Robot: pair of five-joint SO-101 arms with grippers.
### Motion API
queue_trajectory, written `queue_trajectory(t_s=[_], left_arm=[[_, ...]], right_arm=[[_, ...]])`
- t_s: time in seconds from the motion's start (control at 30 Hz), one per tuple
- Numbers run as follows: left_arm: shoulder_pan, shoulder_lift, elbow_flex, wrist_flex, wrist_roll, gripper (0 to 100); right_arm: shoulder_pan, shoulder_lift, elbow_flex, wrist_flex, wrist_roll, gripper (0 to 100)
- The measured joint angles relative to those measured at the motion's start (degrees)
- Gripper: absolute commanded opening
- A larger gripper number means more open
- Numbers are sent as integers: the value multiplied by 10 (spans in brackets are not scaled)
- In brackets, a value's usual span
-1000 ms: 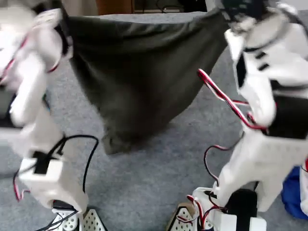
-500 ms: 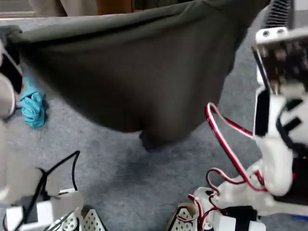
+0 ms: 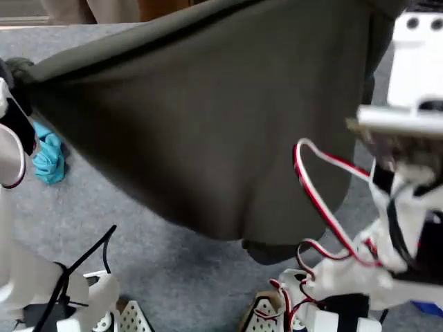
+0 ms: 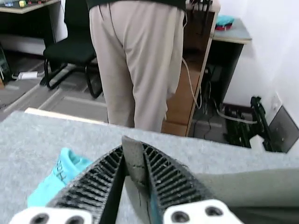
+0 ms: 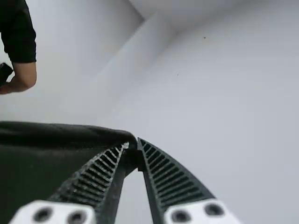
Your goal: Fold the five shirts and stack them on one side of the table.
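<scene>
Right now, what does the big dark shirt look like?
The shirt is plain, soft cloth, dark olive-grey. It is spread wide in the air above the table, with its top edge taut and slanting and its middle sagging like a belly. The left gripper pinches one end in its jaws, and the right gripper pinches the other. I cannot tell whether its lowest fold touches the table.

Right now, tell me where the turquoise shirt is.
In the high view the turquoise shirt lies crumpled on the grey table at the left side, beside the left arm, next to the edge of the held-up dark shirt.
</scene>
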Motion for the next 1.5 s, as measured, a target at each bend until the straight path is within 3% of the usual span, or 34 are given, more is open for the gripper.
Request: queue_trajectory(t_s=[0.23,0.57,0.93,1.03,1.2,1.37,1.5], left_arm=[[0,12,130,-8,0,20],[1,140,332,-163,10,20],[-1,200,345,-139,26,20],[-1,201,361,-138,26,20],[-1,203,405,-105,26,20],[-1,203,462,-84,26,20],[-1,203,503,-82,26,20]], right_arm=[[-42,18,105,-1,68,5],[-48,55,256,-5,70,5],[-54,55,305,187,72,5],[-95,55,311,287,70,5],[-181,104,318,396,3,5],[-256,204,318,403,-41,17],[-287,323,283,367,-70,129]])
